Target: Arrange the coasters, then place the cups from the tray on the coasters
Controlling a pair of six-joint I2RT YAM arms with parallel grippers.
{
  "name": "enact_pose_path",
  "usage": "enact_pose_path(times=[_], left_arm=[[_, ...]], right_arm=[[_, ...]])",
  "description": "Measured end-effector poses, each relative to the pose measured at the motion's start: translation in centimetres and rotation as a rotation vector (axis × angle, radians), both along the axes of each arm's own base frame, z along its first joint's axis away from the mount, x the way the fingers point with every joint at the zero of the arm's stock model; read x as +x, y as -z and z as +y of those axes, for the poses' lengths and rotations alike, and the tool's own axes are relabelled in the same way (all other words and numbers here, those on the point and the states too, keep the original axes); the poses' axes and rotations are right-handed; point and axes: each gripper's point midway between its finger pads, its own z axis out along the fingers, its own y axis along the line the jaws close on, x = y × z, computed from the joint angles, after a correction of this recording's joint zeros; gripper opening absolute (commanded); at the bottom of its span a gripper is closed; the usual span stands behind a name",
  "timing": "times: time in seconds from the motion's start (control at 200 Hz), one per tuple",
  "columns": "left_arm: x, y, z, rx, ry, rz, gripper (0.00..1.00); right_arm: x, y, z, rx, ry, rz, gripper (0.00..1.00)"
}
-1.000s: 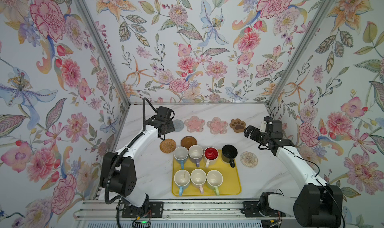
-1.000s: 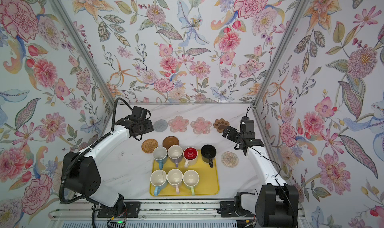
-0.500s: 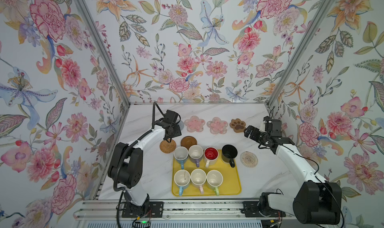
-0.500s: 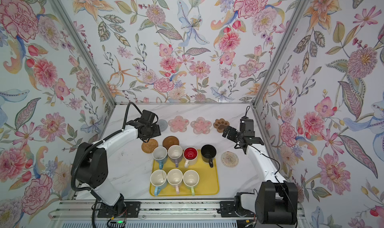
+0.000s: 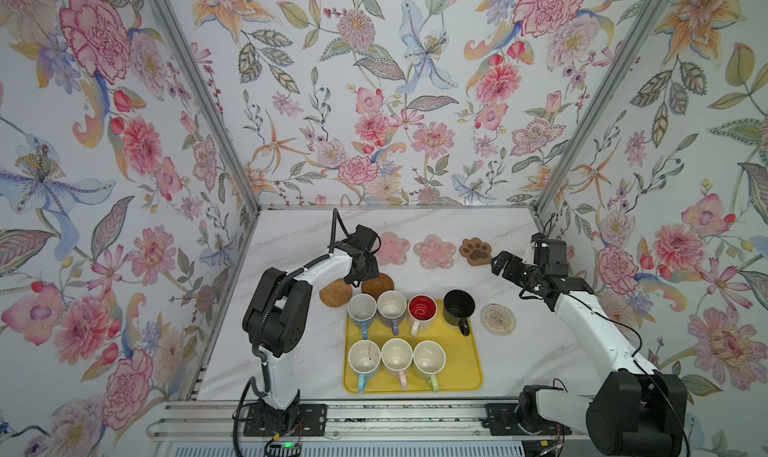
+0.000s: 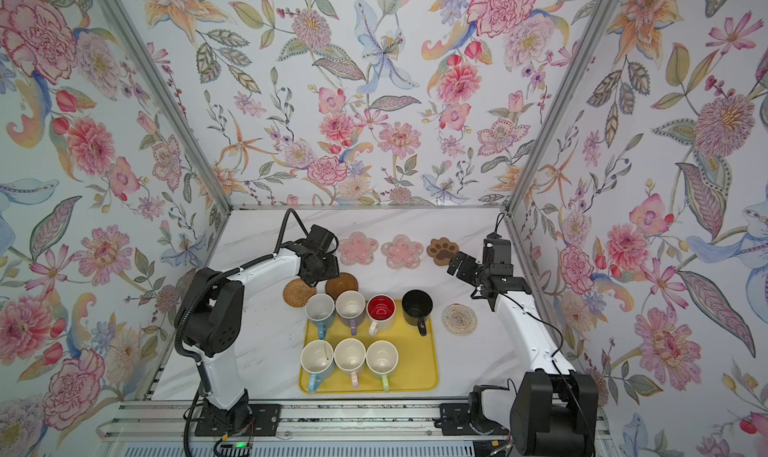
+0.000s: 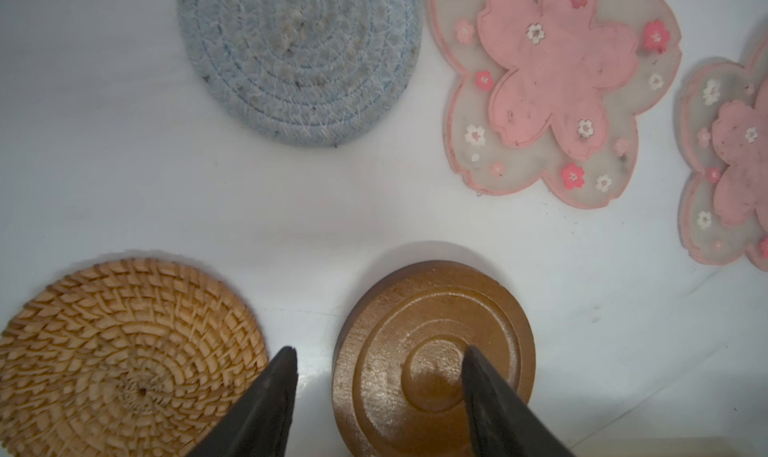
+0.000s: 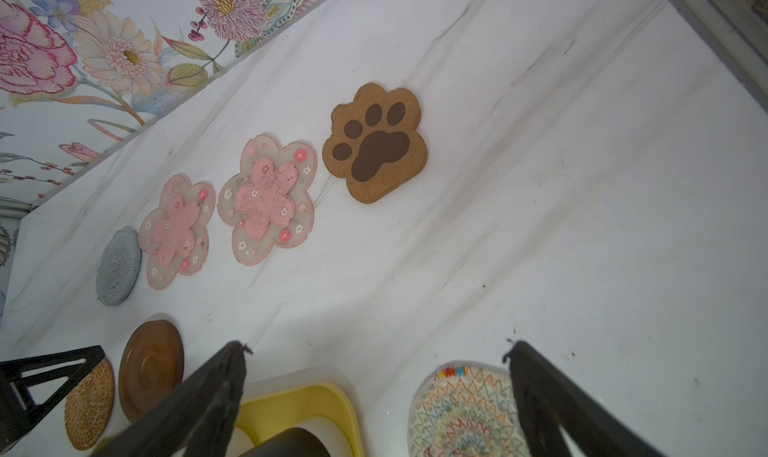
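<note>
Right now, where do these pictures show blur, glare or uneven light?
Left wrist view: the grey-blue coaster looks soft, the wooden disc carries a pale sheen. Right wrist view: the paw coaster is sharp. In both top views: even light, no glare on the tray.

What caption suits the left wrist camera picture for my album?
Open left gripper above the wooden coaster; rattan coaster, grey-blue knit coaster and two pink flower coasters lie nearby on the table.

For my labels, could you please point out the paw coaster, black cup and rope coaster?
paw coaster (image 8: pixel 377 151), right wrist view, large pad.
black cup (image 5: pixel 459 306), a top view, dark inside.
rope coaster (image 5: pixel 497 319), a top view, spiral centre.
</note>
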Motion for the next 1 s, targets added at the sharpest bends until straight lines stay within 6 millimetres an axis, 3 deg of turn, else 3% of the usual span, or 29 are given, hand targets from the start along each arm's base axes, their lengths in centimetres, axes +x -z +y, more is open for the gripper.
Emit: enact_pose_path(times=[0.4,0.68,1.001], left_arm=[[0.9,1.2,-1.0,0.008,0.004,0.016,0.63],[0.9,3.3,-1.2,0.026,0.0,0.055,0.63],[1.3,3.3,-1.6,0.015,-0.002,0.051,0.62]], right_arm=[[-0.4,0.4,-0.9,0.005,0.025,0.006,0.99],[-0.7,0.7,-1.1,0.009,0.028,0.014,0.99],[-0.7,0.8,-1.4,0.011,0.037,0.014,0.99]])
